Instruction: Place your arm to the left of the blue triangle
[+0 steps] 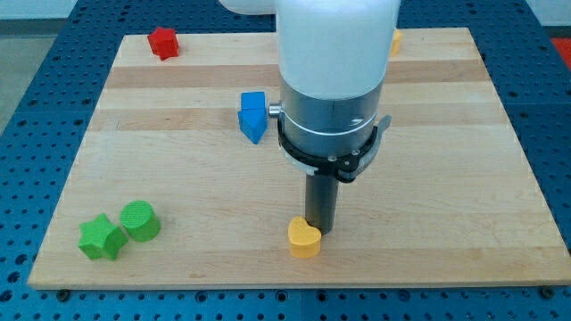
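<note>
So here's where things sit: my tip point(318, 232) is down near the view's bottom edge of the wooden board point(446, 223), touching or just about touching the yellow heart block point(303, 238), which pokes out at the tip's lower-left side. No fingers on this rig, so nothing to call wide, narrow or holding; it's just a straight dark rod and all it can do is shove things. The blue triangle point(253, 116) is well up the board from there, toward the view's top and a bit to the view's left of the rod, sitting right beside the big white and silver arm body point(332, 98), which looms over the middle and hides whatever is behind it. Since the goal is the spot on the view's left of that blue piece, I'd say I'm not there yet: the tip is below it and off to its right. My guess is the route should swing left first and then go up, because heading straight up risks clipping the triangle and knocking it away. Dragging the yellow heart along is the other thing to watch. The rest is out of the way: a red block point(163, 42) in the top left corner, a green star-ish block point(100, 238) and a green round block point(140, 220) together at the bottom left, and a sliver of another yellow block point(394, 41) peeking out behind the arm up top.
</note>
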`<control>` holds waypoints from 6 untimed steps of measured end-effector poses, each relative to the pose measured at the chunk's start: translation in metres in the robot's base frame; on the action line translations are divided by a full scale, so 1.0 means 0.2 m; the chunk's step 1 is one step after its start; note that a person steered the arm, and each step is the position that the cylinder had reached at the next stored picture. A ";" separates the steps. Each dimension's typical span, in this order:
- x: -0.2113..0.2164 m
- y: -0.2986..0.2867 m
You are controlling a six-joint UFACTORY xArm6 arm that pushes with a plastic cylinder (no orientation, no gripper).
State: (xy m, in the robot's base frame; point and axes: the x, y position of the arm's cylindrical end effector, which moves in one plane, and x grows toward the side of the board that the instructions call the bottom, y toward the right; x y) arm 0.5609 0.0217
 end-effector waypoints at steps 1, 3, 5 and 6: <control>-0.02 0.00; -0.36 -0.24; -0.43 -0.76; -0.44 -0.76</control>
